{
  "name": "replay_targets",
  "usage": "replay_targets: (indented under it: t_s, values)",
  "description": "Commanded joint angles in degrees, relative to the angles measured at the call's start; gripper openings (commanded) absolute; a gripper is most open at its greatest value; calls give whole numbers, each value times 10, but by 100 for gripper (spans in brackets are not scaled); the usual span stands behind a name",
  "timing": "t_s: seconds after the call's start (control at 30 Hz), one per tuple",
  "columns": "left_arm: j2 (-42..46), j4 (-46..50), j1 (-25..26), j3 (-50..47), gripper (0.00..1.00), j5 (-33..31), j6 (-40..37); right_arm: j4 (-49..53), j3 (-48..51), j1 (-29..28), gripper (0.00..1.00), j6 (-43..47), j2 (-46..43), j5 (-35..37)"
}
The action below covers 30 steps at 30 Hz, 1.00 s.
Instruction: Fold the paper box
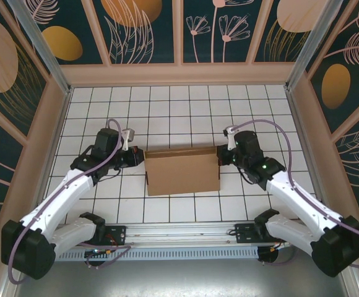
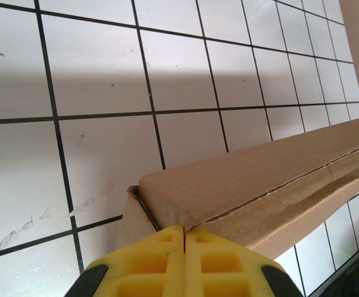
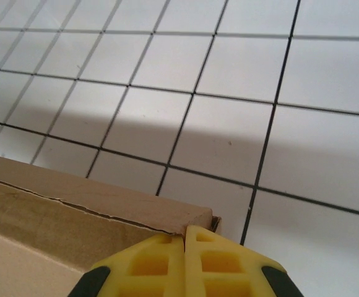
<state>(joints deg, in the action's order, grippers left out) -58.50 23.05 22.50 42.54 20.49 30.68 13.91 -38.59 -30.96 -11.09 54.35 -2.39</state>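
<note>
Top external view: the paper box (image 1: 182, 173) lies in the middle of the table (image 1: 167, 105), between the two arms, a plain brown rectangle with its long sides running left to right. Its far long side stands up as a low folded-over wall, and in the wrist views a ragged seam runs along that wall.

At the wall's left end sits the left gripper (image 1: 140, 158), its yellow fingers (image 2: 148, 260) pressed together with no gap between them, tips right against the box's far left corner. At the wall's other end the right gripper (image 1: 221, 154) mirrors it, likewise closed, tips touching the far right corner. (Whether either pair has nipped any cardboard between the tips, I cannot tell.)

Both arms reach inward from their bases at the near edge, a purple cable looping over each. White tiles with black grid lines cover the table, and dark walls (image 1: 142, 31) painted with leaves and flowers enclose it.
</note>
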Motion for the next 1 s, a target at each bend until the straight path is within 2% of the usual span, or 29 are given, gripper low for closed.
replay_targets:
  t_s: [0.0, 0.23, 0.4, 0.7, 0.83, 0.97]
  values:
    - [17, 16, 0, -7, 0, -24, 3, -68, 19, -1, 0, -5, -31, 42]
    - [50, -24, 7, -5, 0, -50, -13, -114, 40, -22, 0, 12, -60, 59]
    - [64, -69, 17, -29, 0, -69, -18, -194, 90, -27, 0, 48, -89, 57]
    - [101, -128, 91, -79, 0, -178, -41, -346, 195, -36, 0, 128, -131, 36]
    - [121, -137, 101, -93, 0, -193, -46, -371, 220, -41, 0, 136, -148, 35]
    - [140, -137, 114, -104, 0, -205, -65, -369, 227, -45, 9, 133, -166, 35]
